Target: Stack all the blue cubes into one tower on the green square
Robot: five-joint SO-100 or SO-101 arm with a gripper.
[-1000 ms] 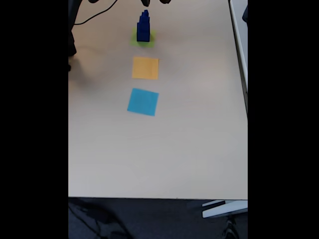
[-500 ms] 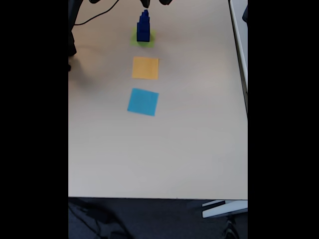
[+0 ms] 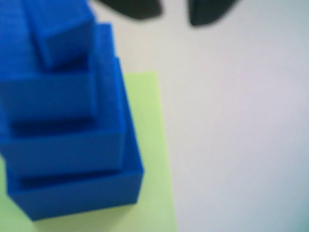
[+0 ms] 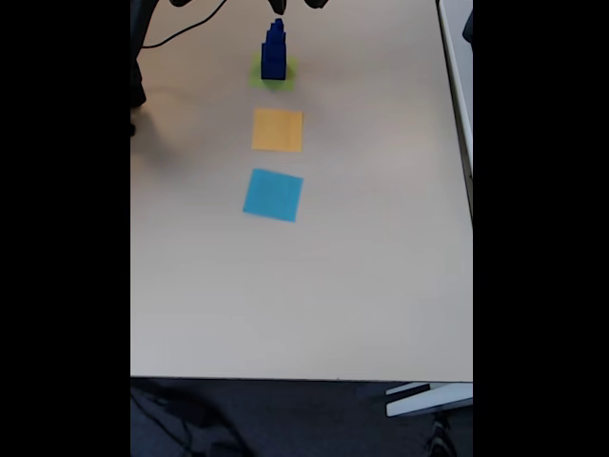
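The tower (image 3: 67, 130) of several dark blue cubes stands on the green square (image 3: 147, 145), largest cube at the bottom and smallest on top. In the fixed view the tower (image 4: 274, 52) rises at the far end of the table on the green square (image 4: 276, 76). My gripper (image 3: 174, 9) is open. Its two dark fingertips (image 3: 133, 7) sit blurred at the top edge of the wrist view, beyond the tower and apart from it, with nothing between them. In the fixed view the gripper (image 4: 296, 5) hangs just past the tower's top.
An orange paper square (image 4: 277, 129) and a light-blue paper square (image 4: 273, 194) lie in a row in front of the tower. A black cable (image 4: 181, 33) runs at the far left. The table's front edge (image 4: 301, 379) and right edge bound the beige surface.
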